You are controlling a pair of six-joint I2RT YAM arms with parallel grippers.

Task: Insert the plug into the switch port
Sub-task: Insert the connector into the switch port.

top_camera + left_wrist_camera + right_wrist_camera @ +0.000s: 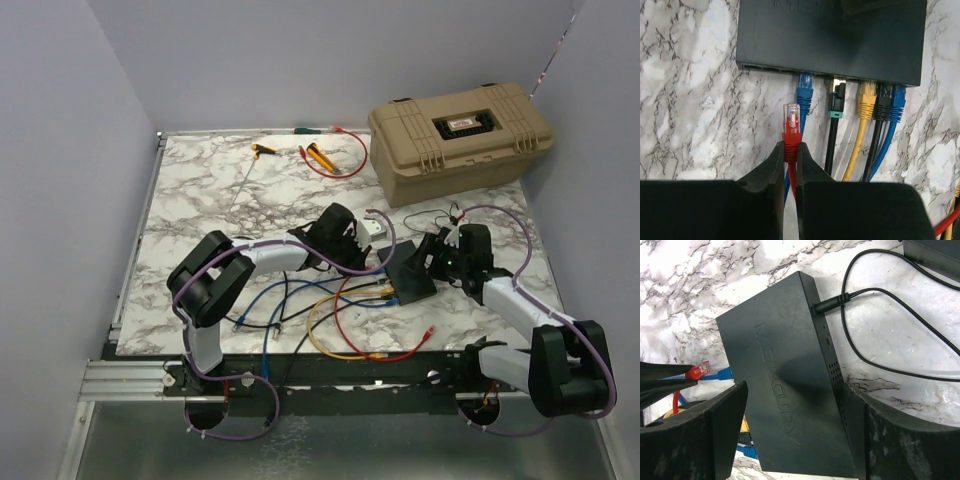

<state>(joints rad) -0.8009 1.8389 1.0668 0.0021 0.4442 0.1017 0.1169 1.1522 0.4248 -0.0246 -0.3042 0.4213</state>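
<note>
Fingers (765, 172) of my left gripper (791, 150) are pinched tight on the red plug (791, 120), just behind its clear tip. That tip points at the port edge of the switch (830, 40), a flat dark box on the marble table (690, 100). Five cables crowd that edge: a blue cable (804, 97) just right of my plug, then a teal-booted black cable (836, 102), a yellow cable (866, 102), a plain black cable (883, 105) and a second blue cable (897, 102). The plug's tip stops short of the switch, not touching it, lined up just left of the blue cable. My right gripper (796, 390) stands wide, one finger along each long side of the switch; I cannot tell whether they press it. A thin power cord (865, 347) loops from its back edge. A tan case (460, 135) sits at the table's far right.
</note>
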